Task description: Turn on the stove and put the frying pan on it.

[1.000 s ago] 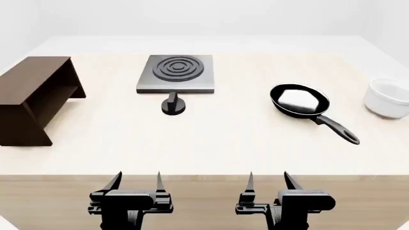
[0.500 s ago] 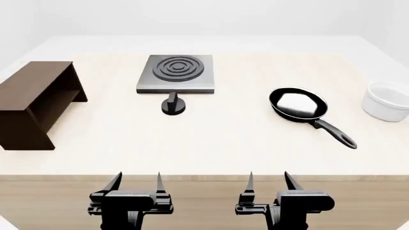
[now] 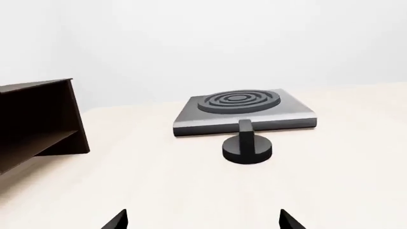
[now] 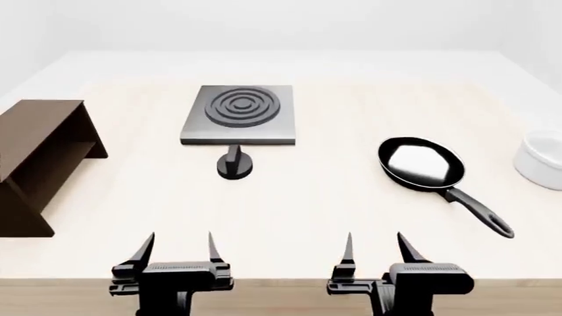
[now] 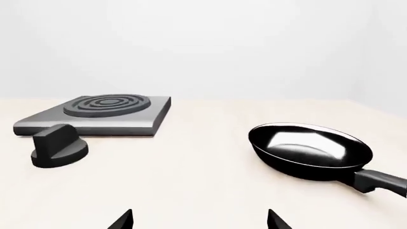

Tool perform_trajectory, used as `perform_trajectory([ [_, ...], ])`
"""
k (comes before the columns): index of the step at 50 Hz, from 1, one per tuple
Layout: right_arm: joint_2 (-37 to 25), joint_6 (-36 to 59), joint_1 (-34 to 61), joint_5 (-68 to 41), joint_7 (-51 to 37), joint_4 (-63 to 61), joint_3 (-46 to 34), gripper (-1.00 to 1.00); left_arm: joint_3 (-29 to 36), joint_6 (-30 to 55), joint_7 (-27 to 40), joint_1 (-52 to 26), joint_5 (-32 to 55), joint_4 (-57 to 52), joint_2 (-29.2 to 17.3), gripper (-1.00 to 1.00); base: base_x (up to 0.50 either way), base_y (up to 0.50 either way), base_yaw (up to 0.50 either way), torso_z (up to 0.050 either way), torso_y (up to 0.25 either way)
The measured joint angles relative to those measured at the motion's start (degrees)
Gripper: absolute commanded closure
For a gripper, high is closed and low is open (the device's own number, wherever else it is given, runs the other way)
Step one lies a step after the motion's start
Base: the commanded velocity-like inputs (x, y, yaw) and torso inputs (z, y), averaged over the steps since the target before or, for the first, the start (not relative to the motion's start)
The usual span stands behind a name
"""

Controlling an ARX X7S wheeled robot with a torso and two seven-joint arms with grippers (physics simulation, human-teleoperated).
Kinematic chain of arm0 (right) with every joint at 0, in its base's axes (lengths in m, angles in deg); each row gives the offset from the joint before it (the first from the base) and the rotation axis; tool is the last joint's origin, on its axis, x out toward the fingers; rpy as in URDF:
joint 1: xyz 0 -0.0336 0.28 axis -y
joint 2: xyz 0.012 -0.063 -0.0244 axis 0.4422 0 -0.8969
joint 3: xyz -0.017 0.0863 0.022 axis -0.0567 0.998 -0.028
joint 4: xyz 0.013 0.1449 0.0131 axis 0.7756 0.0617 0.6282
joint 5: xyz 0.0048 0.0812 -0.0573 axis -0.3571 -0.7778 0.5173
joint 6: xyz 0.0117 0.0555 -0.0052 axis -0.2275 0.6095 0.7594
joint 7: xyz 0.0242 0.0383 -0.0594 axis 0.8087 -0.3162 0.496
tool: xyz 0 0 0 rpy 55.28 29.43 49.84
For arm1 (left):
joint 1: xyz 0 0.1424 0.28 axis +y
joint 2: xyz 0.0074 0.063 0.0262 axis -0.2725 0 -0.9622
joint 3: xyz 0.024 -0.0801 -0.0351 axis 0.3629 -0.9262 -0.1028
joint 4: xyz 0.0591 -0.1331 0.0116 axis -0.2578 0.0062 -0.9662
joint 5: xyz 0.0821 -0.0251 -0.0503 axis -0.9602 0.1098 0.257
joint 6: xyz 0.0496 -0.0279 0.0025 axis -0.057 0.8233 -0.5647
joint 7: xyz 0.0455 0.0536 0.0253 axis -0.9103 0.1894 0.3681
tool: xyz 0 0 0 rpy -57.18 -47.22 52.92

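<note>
The dark-grey stove (image 4: 238, 115) with raised burner rings lies at the table's far middle; its round black knob (image 4: 234, 165) stands just in front of it. Both show in the left wrist view, stove (image 3: 245, 110) and knob (image 3: 247, 148), and in the right wrist view, stove (image 5: 102, 114) and knob (image 5: 59, 145). The black frying pan (image 4: 420, 163) sits to the right, handle pointing toward the near right; it also shows in the right wrist view (image 5: 309, 150). My left gripper (image 4: 176, 247) and right gripper (image 4: 377, 247) are open and empty over the table's near edge.
A brown wooden shelf (image 4: 39, 155) stands at the left, also in the left wrist view (image 3: 35, 121). A white bowl (image 4: 543, 157) sits at the right edge. The table's near edge (image 4: 281, 283) runs under my grippers.
The view has moved forward and down over the table: the near edge dropped in the frame, and the pan, stove, shelf and bowl appear closer. Both grippers stay open.
</note>
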Motion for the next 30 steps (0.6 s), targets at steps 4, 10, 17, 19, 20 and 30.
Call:
perform_trajectory([
  [4, -0.4, 0.2, -0.3, -0.4, -0.5, -1.1, -0.1, -1.0, 0.3, 0.0, 0.9, 0.1, -0.3, -0.9, -0.4, -1.0, 0.5, 0.0, 0.0, 0.0, 0.0],
  [10, -1.0, 0.3, -0.5, -0.7, -1.2, -2.1, -0.4, -1.0, 0.8, -0.1, 2.0, 0.2, -0.3, -1.5, -0.9, -1.0, 0.5, 0.0, 0.0, 0.0, 0.0],
  [17, -1.5, 0.4, -0.5, -1.1, -1.9, -2.6, -0.8, -1.0, 1.4, 0.0, 2.8, 0.1, -0.1, -1.7, -1.4, -1.0, 0.5, 0.0, 0.0, 0.0, 0.0],
  [19, -1.7, 0.5, -0.5, -1.2, -2.1, -2.7, -0.9, -1.0, 1.6, 0.0, 3.0, 0.1, 0.0, -1.7, -1.5, -1.0, 0.5, 0.0, 0.0, 0.0, 0.0],
  [20, -1.7, 0.5, -0.5, -1.3, -2.2, -2.7, -1.0, -1.0, 1.6, 0.0, 3.1, 0.1, 0.0, -1.7, -1.6, -1.0, 0.48, 0.0, 0.0, 0.0, 0.0],
  [30, -2.3, 1.6, -0.1, -1.9, -3.3, -2.8, -1.5, -1.0, 2.4, 0.1, 4.1, -0.2, 0.4, -1.7, -2.3, -1.0, 0.1, 0.0, 0.0, 0.0, 0.0],
])
